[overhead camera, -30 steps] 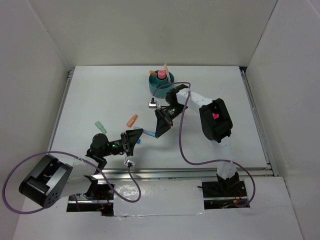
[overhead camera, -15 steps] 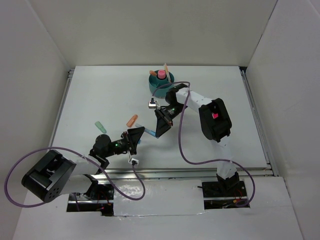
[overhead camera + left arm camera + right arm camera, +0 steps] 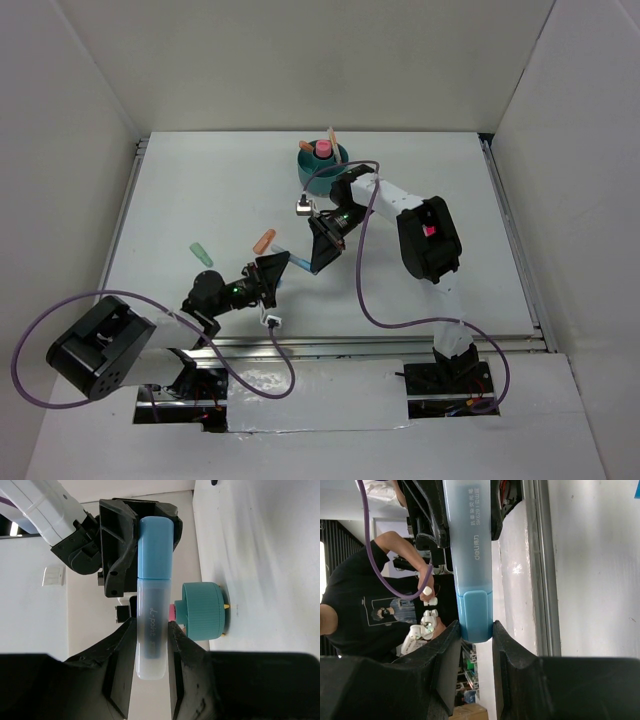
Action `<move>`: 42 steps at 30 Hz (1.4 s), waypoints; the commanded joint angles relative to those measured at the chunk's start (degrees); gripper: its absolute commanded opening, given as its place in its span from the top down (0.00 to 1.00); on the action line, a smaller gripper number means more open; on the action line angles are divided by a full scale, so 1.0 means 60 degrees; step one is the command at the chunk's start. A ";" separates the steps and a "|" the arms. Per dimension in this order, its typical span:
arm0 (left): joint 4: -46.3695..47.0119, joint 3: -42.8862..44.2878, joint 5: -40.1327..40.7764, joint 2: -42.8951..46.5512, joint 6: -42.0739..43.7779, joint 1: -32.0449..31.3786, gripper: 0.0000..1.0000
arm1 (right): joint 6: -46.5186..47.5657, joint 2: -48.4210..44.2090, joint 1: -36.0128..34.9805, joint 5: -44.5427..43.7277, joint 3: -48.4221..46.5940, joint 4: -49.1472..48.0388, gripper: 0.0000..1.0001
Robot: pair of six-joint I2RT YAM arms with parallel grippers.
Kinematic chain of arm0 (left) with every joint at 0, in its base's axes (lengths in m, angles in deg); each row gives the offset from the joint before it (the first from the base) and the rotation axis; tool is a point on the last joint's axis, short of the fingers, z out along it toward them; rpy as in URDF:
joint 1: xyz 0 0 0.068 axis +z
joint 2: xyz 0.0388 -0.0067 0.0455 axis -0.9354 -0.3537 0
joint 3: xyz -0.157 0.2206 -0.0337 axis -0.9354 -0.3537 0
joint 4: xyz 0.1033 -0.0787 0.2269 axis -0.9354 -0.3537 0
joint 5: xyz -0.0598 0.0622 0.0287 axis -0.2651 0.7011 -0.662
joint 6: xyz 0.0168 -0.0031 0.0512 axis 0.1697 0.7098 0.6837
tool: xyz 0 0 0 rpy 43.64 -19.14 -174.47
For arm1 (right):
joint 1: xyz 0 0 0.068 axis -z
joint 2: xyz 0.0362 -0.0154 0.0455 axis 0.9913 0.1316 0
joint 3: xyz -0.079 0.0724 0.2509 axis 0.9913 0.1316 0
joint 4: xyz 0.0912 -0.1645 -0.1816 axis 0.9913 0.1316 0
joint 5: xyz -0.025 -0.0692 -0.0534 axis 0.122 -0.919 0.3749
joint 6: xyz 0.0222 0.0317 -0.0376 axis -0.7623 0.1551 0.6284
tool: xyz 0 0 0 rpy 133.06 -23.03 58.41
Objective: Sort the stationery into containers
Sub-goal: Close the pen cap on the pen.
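A blue marker (image 3: pixel 297 265) with a clear body and blue cap hangs above the table between both grippers. My left gripper (image 3: pixel 276 271) is shut on its clear body end (image 3: pixel 151 645). My right gripper (image 3: pixel 315 256) is shut on its blue cap end (image 3: pixel 476 625). The teal container (image 3: pixel 322 166) stands at the far middle, holding a pink marker and orange pens; the left wrist view shows it (image 3: pixel 202 610) beyond the marker. An orange stub (image 3: pixel 264 240) and a mint green stub (image 3: pixel 201 254) lie on the table left of the grippers.
White walls enclose the table on three sides. A metal rail (image 3: pixel 400 342) runs along the near edge. The purple cables (image 3: pixel 365 290) loop from each arm over the table.
My left gripper has shifted slightly up and right, closer to the right gripper, with the blue marker still between them. The right arm has hardly moved.
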 commanded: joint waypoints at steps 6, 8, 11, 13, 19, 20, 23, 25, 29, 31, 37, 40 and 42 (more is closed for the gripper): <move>0.0907 0.0059 -0.3271 -0.0390 -0.0509 -0.1227 1.00 | -0.0083 0.0290 -0.0185 0.2595 -0.0953 -0.0516 1.00; 0.0951 0.0073 -0.3300 -0.0448 -0.0509 -0.1256 1.00 | -0.0113 0.0334 -0.0185 0.2624 -0.0983 -0.0516 1.00; 0.1024 0.0073 -0.3358 -0.0478 -0.0553 -0.1286 1.00 | -0.0113 0.0378 -0.0142 0.2639 -0.1070 -0.0516 1.00; 0.1097 0.0059 -0.3373 -0.0521 -0.0597 -0.1330 1.00 | -0.0142 0.0422 -0.0112 0.2639 -0.1129 -0.0516 1.00; 0.1303 0.0015 -0.3256 -0.0565 -0.0685 -0.1593 1.00 | -0.0201 0.0539 -0.0098 0.2668 -0.1407 -0.0516 1.00; 0.1317 0.0029 -0.3227 -0.0609 -0.0699 -0.1623 1.00 | -0.0201 0.0554 -0.0098 0.2668 -0.1437 -0.0516 1.00; 0.1493 0.0059 -0.3169 -0.0697 -0.0787 -0.1696 1.00 | -0.0259 0.0613 -0.0098 0.2682 -0.1525 -0.0516 1.00; 0.1625 0.0044 -0.3154 -0.0756 -0.0802 -0.1754 1.00 | -0.0274 0.0627 -0.0097 0.2697 -0.1598 -0.0516 1.00; 0.1830 0.0073 -0.3139 -0.0873 -0.0846 -0.1828 1.00 | -0.0259 0.0657 -0.0142 0.2712 -0.1613 -0.0516 1.00; 0.1874 0.0088 -0.3139 -0.0932 -0.0860 -0.1857 1.00 | -0.0259 0.0657 -0.0156 0.2726 -0.1627 -0.0516 1.00; 0.2137 0.0103 -0.3153 -0.1107 -0.0905 -0.1916 1.00 | -0.0230 0.0730 -0.0156 0.2697 -0.1671 -0.0516 1.00; 0.2123 0.0103 -0.3168 -0.1108 -0.0919 -0.1916 1.00 | -0.0244 0.0716 -0.0156 0.2697 -0.1657 -0.0516 1.00; 0.2123 0.0117 -0.3110 -0.1137 -0.0890 -0.1916 1.00 | -0.0230 0.0686 -0.0156 0.2668 -0.1613 -0.0516 1.00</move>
